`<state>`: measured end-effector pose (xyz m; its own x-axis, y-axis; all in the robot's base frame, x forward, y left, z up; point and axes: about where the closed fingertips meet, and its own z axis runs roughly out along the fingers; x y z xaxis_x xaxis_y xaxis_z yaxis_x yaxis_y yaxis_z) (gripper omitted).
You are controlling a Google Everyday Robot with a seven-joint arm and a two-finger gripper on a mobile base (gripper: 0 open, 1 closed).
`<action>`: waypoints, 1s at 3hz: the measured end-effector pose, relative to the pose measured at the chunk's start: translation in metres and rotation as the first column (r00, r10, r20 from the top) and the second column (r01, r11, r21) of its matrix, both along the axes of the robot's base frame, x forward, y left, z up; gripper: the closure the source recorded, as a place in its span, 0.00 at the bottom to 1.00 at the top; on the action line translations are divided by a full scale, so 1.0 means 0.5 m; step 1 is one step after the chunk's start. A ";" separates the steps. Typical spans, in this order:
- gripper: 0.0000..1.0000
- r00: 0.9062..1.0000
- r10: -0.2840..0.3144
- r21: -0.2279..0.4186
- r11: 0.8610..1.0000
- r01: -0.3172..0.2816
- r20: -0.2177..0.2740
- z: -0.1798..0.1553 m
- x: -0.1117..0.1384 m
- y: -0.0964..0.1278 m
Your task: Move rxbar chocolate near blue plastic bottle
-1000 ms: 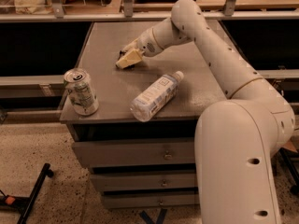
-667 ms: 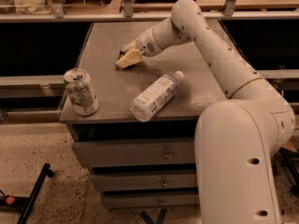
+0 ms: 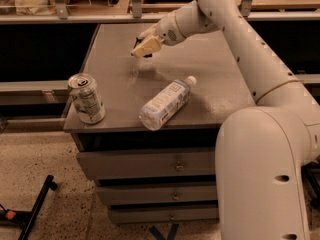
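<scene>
My gripper (image 3: 146, 47) hangs just above the back half of the grey tabletop (image 3: 215, 69), its cream, blocky shells tilted down toward the left. It is closed on the rxbar chocolate (image 3: 144, 55). All I see of the bar is a thin dark edge of wrapper poking out under the pale casing, clear of the surface, with a faint shadow on the matte top beneath it.

My arm (image 3: 250, 49) is smooth, rounded off-white plastic. It sweeps in from the right, over the table's far corner.

The blue plastic bottle (image 3: 166, 103) lies on its side in front of the gripper and a little right of it, apart from it. It is a clear, pale-bluish cylinder with a white-and-blue label around its middle. Its white cap points back and right, and its base sits close to the front edge.

A silver drink can (image 3: 87, 99) with a greenish print stands upright at the front left corner, well apart from the bottle.

Below the top are flat grey drawer fronts (image 3: 150, 164) with small knobs, standing on a speckled floor (image 3: 40, 159).
</scene>
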<state>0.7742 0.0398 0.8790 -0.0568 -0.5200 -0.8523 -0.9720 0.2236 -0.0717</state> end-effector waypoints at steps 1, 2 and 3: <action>1.00 0.999 -0.002 0.005 1.000 0.001 0.044 0.053 -0.008 -0.030; 1.00 0.998 0.010 -0.003 1.000 -0.010 0.066 0.085 -0.029 -0.067; 1.00 0.998 0.006 -0.014 1.000 -0.005 0.069 0.097 -0.053 -0.114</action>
<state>0.7478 -0.0172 0.9275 0.0052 -0.5322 -0.8466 -0.9658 0.2167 -0.1422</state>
